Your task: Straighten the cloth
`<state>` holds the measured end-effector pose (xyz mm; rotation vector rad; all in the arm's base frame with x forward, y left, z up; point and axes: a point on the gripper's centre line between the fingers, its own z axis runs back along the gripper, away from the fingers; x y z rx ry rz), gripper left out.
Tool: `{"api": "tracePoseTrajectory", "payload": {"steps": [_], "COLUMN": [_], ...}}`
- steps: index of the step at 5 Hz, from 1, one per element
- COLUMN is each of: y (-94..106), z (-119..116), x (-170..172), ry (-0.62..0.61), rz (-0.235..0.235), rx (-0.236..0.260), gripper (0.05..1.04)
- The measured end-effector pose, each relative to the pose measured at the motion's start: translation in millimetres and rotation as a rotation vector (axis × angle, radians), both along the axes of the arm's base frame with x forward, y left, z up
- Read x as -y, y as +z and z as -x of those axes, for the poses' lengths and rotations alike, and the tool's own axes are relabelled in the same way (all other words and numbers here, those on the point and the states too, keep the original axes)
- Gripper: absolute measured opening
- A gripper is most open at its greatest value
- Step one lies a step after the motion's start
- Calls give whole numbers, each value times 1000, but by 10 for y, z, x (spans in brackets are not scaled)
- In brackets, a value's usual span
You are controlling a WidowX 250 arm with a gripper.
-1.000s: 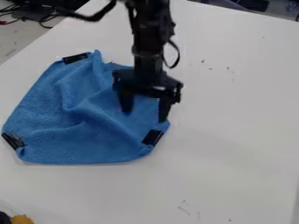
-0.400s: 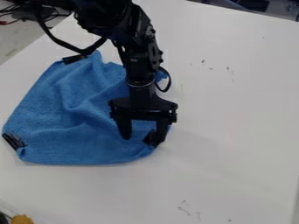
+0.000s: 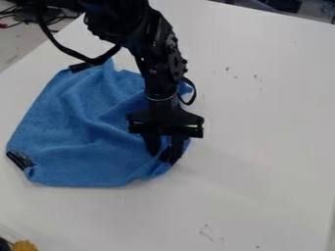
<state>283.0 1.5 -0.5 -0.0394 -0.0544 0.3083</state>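
The black gripper [image 3: 165, 153] hangs low over the right front corner of the blue cloth [image 3: 98, 142]. Its fingers stand partly apart, closing on the cloth, with the black clip [image 3: 171, 156] at that corner between them. The cloth lies on the white table with folds across its middle and a small bulge at its front edge near the gripper. Other black clips sit on its left corner [image 3: 19, 159] and its back left corner [image 3: 81, 66]. The arm covers part of the cloth's back right side.
The white table [image 3: 262, 147] extends to the right and front of the cloth. A yellow object [image 3: 25, 245] lies at the bottom left corner of the view. Black cables and equipment are beyond the table's edge at the upper left.
The gripper has come down toward the front right corner, and its fingers have drawn closer together on the cloth. The cloth's left corner has shifted slightly right and frontward, and the front edge has puckered.
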Motion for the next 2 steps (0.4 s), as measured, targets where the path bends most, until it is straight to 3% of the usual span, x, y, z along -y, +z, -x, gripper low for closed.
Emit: {"api": "tracePoseTrajectory", "payload": {"steps": [2], "y": [143], "z": [84], "x": [-136], "ry": [-87], "rz": [-73], "rx": [-85], "gripper": [106]}}
